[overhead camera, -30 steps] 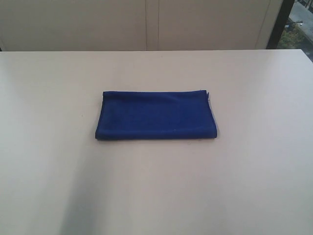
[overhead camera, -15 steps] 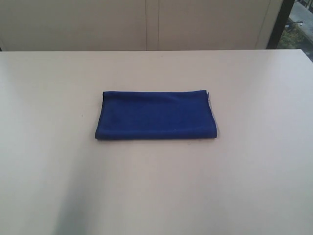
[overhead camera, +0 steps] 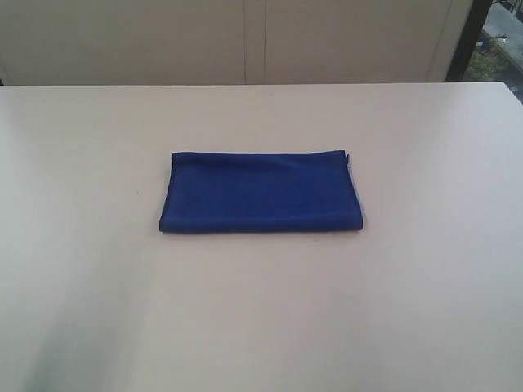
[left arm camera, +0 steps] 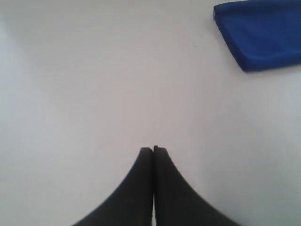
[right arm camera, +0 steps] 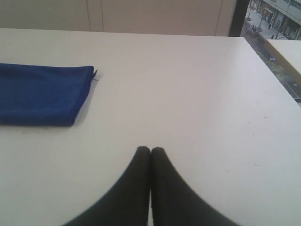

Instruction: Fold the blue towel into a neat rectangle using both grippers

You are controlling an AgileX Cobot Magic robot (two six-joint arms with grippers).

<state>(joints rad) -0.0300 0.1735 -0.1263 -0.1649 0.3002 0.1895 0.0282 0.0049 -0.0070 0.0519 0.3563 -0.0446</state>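
Over the table (overhead camera: 261, 318), the left gripper (left arm camera: 154, 149) has its fingers pressed together, holding nothing, well apart from the blue towel (overhead camera: 260, 193). The right gripper (right arm camera: 150, 149) is also fully closed and empty, clear of the towel. At table centre the towel lies flat, long axis running left-right in the exterior view. Folded rectangle, deep blue, edges roughly aligned, loose thread at far right corner.

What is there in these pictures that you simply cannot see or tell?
- Left wrist view: the frame's edge cuts off the blue towel; the left gripper shows fingertips only.
- Right wrist view: the same goes for the towel and the right gripper.
- Exterior view: both grippers are outside the frame.
- Towel's layer count: hidden under its top layer in every view.
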